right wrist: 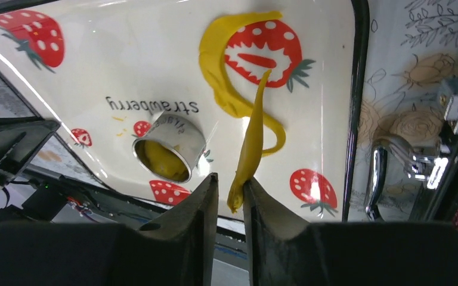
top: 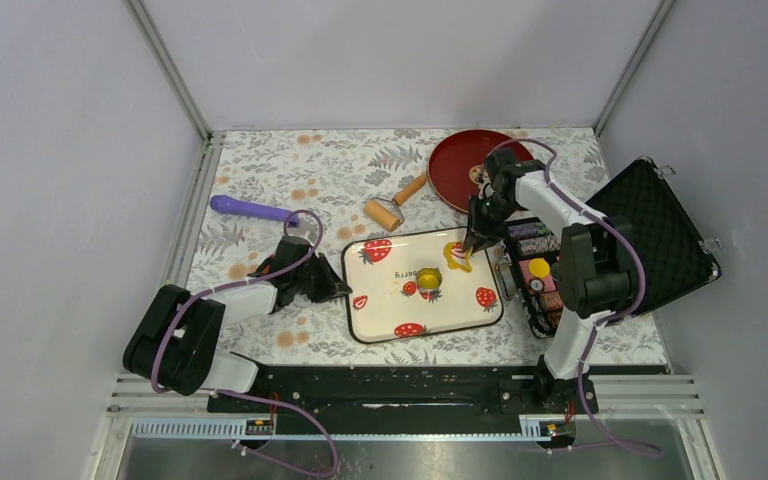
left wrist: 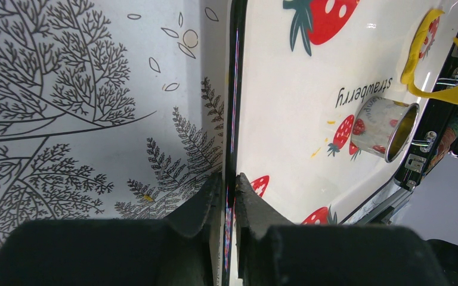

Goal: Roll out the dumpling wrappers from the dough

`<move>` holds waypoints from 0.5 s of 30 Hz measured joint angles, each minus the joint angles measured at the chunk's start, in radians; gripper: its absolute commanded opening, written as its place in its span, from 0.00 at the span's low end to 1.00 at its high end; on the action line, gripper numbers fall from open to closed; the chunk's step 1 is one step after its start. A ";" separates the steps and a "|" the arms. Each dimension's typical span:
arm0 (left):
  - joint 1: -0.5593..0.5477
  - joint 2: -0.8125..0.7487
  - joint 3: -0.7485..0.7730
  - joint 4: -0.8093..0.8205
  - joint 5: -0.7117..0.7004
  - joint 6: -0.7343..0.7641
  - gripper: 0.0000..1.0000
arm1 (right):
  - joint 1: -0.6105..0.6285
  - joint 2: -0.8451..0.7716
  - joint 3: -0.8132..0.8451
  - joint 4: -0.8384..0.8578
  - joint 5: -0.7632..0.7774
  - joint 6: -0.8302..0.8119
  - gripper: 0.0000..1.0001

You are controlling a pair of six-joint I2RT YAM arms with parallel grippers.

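Observation:
The white strawberry tray [top: 390, 315] lies mid-table. My left gripper [top: 343, 290] is shut on its left rim, as the left wrist view [left wrist: 229, 182] shows. A thin ring-shaped strip of yellow dough [right wrist: 214, 59] lies around a printed strawberry at the tray's far right corner [top: 457, 256]. One end of the strip is lifted off the tray and clings to one finger [right wrist: 268, 214] of my right gripper [right wrist: 230, 179]. That gripper's jaws stand a narrow gap apart. A metal ring cutter [top: 429, 279] with yellow dough inside stands upright on the tray. No separate wrapper discs show.
A red plate [top: 475, 170] sits at the back right, with a small wooden roller [top: 397, 203] next to it. A purple rolling pin [top: 252, 210] lies at the back left. A rack of small items [top: 535, 275] and an open black case [top: 650, 235] stand right of the tray.

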 measured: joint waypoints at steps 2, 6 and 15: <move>0.000 0.000 0.000 0.000 0.000 0.000 0.00 | 0.000 0.013 -0.027 0.023 0.001 0.000 0.40; 0.000 0.000 0.000 0.000 0.000 0.000 0.00 | 0.000 0.050 -0.055 0.061 0.006 -0.004 0.53; 0.000 0.000 0.000 0.000 0.000 0.000 0.00 | 0.000 0.075 -0.059 0.111 0.008 -0.017 0.70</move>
